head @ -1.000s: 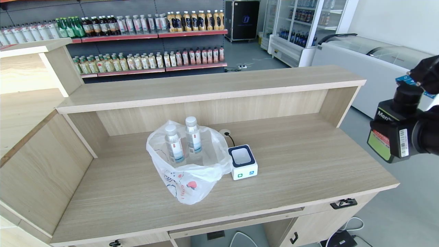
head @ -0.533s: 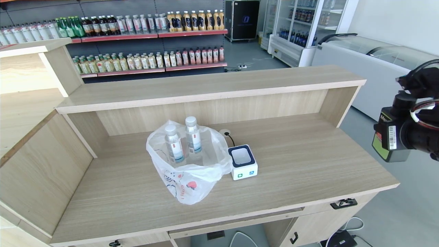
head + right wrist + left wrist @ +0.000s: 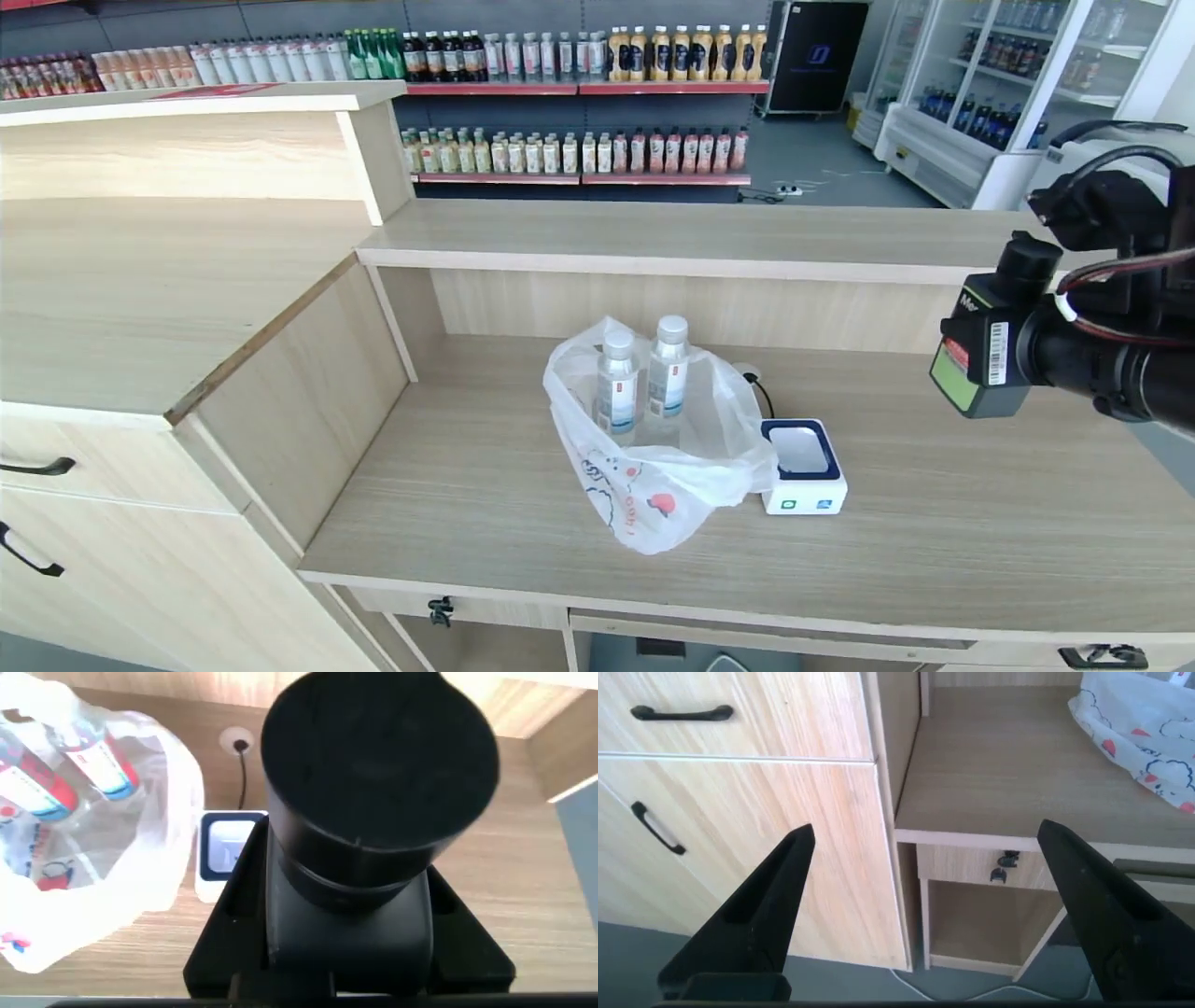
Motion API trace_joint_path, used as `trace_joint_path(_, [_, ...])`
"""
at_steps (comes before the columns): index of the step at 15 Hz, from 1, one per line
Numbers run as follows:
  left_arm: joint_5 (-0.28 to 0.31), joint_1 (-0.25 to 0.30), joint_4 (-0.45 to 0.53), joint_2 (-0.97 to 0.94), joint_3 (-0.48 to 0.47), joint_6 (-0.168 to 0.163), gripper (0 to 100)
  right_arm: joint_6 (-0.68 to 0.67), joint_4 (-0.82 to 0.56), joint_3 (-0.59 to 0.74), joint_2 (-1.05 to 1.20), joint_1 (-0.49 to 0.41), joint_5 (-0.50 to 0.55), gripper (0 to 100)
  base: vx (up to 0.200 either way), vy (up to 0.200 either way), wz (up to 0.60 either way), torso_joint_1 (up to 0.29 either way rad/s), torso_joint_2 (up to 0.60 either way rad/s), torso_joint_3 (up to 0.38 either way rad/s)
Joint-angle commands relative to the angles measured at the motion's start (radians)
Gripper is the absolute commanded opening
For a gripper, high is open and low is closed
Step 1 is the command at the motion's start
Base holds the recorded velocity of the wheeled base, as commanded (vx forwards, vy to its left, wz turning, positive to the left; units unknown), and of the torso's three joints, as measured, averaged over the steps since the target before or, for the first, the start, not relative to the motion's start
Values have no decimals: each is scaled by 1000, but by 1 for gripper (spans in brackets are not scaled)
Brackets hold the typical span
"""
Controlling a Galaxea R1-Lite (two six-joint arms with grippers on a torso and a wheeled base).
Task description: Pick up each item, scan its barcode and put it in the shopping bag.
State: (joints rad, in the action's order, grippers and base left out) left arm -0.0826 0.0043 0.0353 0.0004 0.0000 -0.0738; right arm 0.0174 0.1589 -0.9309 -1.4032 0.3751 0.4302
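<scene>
My right gripper (image 3: 1034, 355) is shut on a black bottle (image 3: 980, 359) with a green label and a white barcode, held in the air above the right part of the wooden counter (image 3: 934, 541). Seen from the right wrist, the bottle's black cap (image 3: 374, 793) hangs over the counter beside the white scanner (image 3: 224, 849). The scanner (image 3: 803, 465) stands right of a white shopping bag (image 3: 653, 485) that holds two clear water bottles (image 3: 616, 383). My left gripper (image 3: 924, 831) is open, low in front of the counter's left front corner, with nothing in it.
A raised ledge (image 3: 700, 243) runs behind the counter, with a taller cabinet top (image 3: 140, 280) on the left. Drawers with black handles (image 3: 680, 712) are near the left gripper. A cable (image 3: 764, 397) runs from the scanner to the back wall. Drink shelves stand behind.
The head camera has swung, shifting the whole picture rightward. My right gripper has carried the black bottle in from beyond the counter's right end to above it, nearer the scanner, turning it.
</scene>
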Motion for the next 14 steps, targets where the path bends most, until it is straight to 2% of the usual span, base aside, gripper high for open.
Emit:
trace_joint_path(1, [0,0,0,0,0,0,100,-21,-2,1,-30,-50,-59,0,0,0,600,2,2,-2])
trace_joint_path(3, [0,0,0,0,0,0,100,-27,-1,52,-26,-229,-375,0,0,0,0,0,0,0])
trace_joint_path(4, [0,0,0,0,0,0,100,-27,-1,52,-26,-229,-375,0,0,0,0,0,0,0])
trace_joint_path(5, [0,0,0,0,0,0,100,-19,24,64,-46,-403,-739,0,0,0,0,0,0,0])
trace_joint_path(6, [0,0,0,0,0,0,100,-19,68,73,-100,-487,-883,0,0,0,0,0,0,0])
trace_joint_path(8, [0,0,0,0,0,0,100,-22,113,69,-191,-545,-998,0,0,0,0,0,0,0])
trace_joint_path(11, [0,0,0,0,0,0,100,-25,235,64,-353,-584,-1097,0,0,0,0,0,0,0])
trace_joint_path(13, [0,0,0,0,0,0,100,-25,243,58,-410,-610,-1179,0,0,0,0,0,0,0])
trace_joint_path(14, [0,0,0,0,0,0,100,-19,241,55,-436,-628,-1255,0,0,0,0,0,0,0])
